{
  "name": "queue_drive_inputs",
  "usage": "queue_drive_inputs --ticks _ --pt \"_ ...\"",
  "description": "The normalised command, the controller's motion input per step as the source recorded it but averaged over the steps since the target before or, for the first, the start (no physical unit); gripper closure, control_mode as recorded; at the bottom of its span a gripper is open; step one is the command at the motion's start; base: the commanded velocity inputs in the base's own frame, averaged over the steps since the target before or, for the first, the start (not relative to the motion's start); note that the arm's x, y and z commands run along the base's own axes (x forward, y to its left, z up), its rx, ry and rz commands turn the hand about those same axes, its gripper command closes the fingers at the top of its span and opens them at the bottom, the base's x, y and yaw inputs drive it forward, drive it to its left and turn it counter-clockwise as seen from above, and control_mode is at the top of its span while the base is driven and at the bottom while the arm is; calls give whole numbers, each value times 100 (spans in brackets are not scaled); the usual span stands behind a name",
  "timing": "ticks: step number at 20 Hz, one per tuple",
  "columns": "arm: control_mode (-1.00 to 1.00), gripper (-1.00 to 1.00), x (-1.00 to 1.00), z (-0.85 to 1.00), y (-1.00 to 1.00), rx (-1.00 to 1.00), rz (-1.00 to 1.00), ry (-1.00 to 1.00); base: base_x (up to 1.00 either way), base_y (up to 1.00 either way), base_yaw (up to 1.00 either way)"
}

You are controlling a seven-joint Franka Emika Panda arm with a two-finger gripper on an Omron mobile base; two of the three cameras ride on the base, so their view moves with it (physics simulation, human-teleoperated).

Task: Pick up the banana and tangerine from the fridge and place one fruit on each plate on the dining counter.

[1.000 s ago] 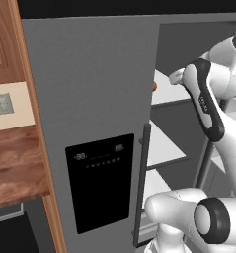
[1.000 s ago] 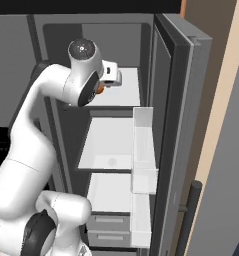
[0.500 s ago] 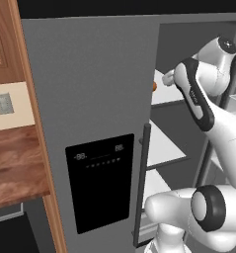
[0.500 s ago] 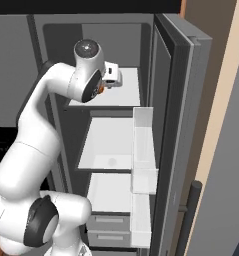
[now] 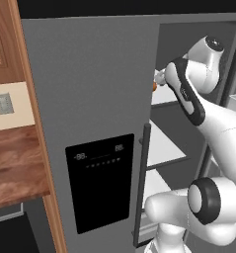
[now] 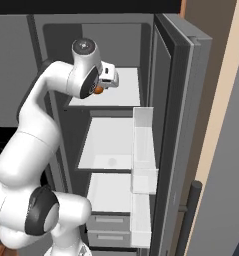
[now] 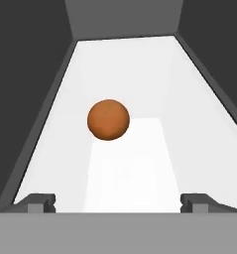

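The fingers [image 7: 118,203] are spread wide and hold nothing, at the front edge of the fridge's upper shelf [image 7: 140,149]. Further in, the tangerine [image 7: 108,119] lies near the shelf's middle. I judge that the banana is already out of the fridge; only the tangerine's placing remains.

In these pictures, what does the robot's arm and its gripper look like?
The arm is glossy white with rounded, tube-like links and dark grey to black bands and caps at the joints. One link carries a long black panel along its side in the left base view. The gripper has two small dark grey, blocky fingertips. No cables are visible.
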Motion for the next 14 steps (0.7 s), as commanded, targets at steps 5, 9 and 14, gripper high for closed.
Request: queue_drive_inputs --ticks 5,9,14 --pt "-100 -100 12 0 11 9 -16 0 0 0 0" --pt "-100 -100 10 -4 18 5 -16 0 0 0 0" --pt "-100 -100 12 -8 15 3 -14 0 0 0 0"
